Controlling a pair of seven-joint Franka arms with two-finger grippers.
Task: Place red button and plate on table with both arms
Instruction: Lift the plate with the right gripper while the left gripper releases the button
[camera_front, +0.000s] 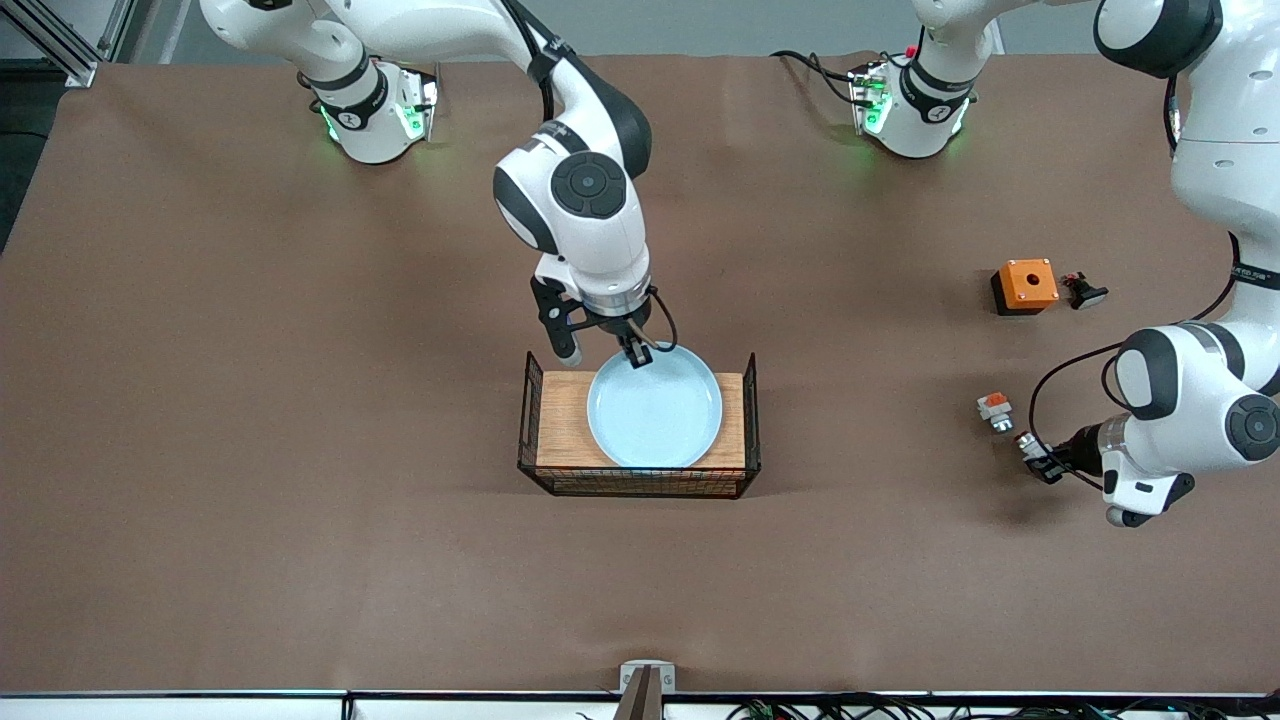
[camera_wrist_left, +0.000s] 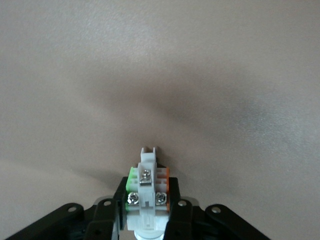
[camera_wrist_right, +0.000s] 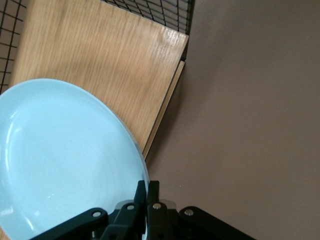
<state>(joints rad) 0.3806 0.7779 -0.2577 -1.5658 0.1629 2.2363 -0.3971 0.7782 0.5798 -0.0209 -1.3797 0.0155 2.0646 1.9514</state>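
Plate (camera_front: 655, 417) rim pinched by right hand (camera_wrist_right: 148, 192) on the wooden board (camera_front: 565, 420); lift level. Left hand (camera_wrist_left: 145, 210) grips red button (camera_wrist_left: 146, 187) over the worktop (camera_front: 300, 400); lower gently.

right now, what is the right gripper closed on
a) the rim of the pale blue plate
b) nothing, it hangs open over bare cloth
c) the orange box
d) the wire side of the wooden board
a: the right gripper has its fingers pinched on the rim of the plate, which sits on the wooden board; the left gripper holds the red button over the table.
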